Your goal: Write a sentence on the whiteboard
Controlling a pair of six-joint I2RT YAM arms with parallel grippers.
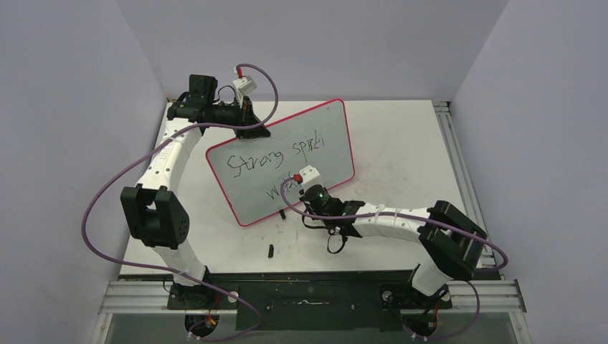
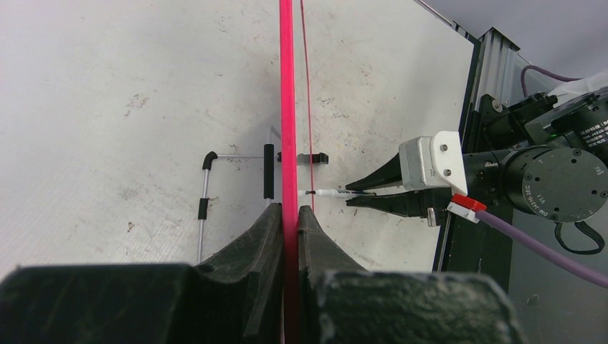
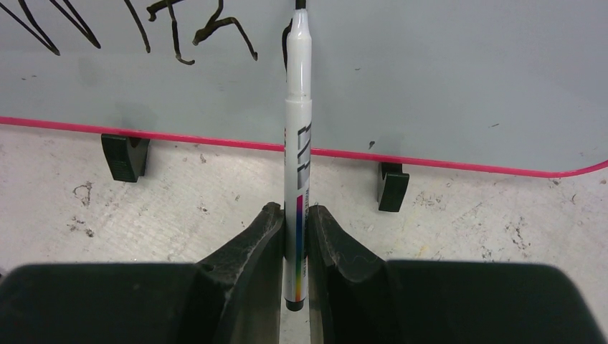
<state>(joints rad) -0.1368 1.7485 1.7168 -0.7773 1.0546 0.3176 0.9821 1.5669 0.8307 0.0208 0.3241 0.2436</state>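
The whiteboard [image 1: 326,132] stands tilted on the table, pale with a pink-red rim [image 2: 287,107]. On it the sentence [image 1: 276,158] reads "Strong spirit" on the top line. A second line begins below it and is partly hidden by my right gripper [image 1: 294,188]. My left gripper [image 1: 252,129] is shut on the board's upper left rim, its jaws [image 2: 289,211] pinching the edge. My right gripper [image 3: 296,215] is shut on a white marker [image 3: 299,143], whose black tip touches the board just right of the last strokes [image 3: 172,29]. The marker [image 2: 333,193] also shows in the left wrist view.
Two black feet [image 3: 125,156] [image 3: 393,186] prop the board's lower edge. A small black cap [image 1: 271,251] lies on the table in front of the board. A metal wire stand [image 2: 204,208] sits behind it. Grey walls enclose the table, and an aluminium rail [image 1: 459,165] runs along its right side.
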